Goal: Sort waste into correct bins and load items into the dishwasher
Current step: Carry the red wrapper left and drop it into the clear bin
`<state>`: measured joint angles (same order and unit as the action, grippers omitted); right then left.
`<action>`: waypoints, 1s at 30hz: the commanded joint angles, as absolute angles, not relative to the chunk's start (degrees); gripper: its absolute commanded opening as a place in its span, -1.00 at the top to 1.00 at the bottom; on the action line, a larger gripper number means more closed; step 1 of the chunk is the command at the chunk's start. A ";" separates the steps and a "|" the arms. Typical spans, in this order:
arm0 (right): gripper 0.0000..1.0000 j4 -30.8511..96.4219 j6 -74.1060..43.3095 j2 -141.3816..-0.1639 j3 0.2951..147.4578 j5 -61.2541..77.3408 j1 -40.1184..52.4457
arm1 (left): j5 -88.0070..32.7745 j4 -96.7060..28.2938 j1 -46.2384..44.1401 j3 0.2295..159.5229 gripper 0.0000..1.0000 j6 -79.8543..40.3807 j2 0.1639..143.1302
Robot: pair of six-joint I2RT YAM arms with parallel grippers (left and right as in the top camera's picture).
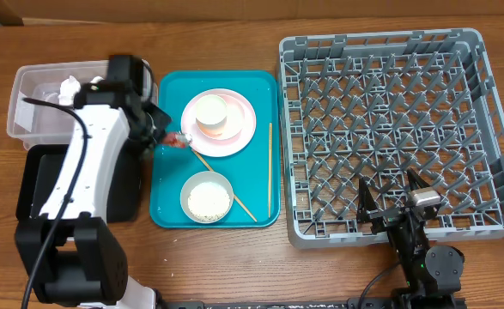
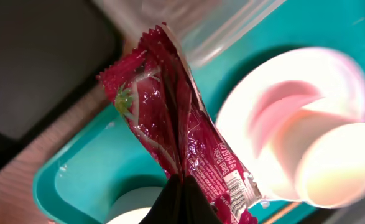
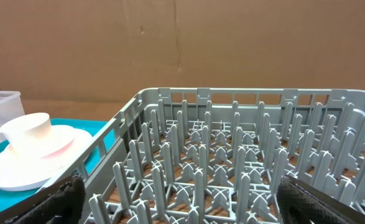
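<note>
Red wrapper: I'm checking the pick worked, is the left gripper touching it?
Touching. The left wrist view shows the left gripper shut on the red wrapper, its dark fingertips pinching the foil's lower end.

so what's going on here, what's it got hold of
The left arm has the red wrapper pinched in its shut jaws, above the teal tray's left edge, near the tub and the black tray. The plate with the cup on it, a bowl and the chopsticks lie on the teal tray. A napkin sits in the tub. The right arm hangs at the rack's near edge, jaws open; nothing is in the rack.
</note>
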<state>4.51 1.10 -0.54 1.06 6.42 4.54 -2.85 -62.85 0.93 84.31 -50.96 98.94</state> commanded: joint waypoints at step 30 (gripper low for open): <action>-1.00 4.25 1.13 -0.16 0.45 6.09 4.36 | -15.53 -56.12 25.93 99.33 0.92 -39.75 99.63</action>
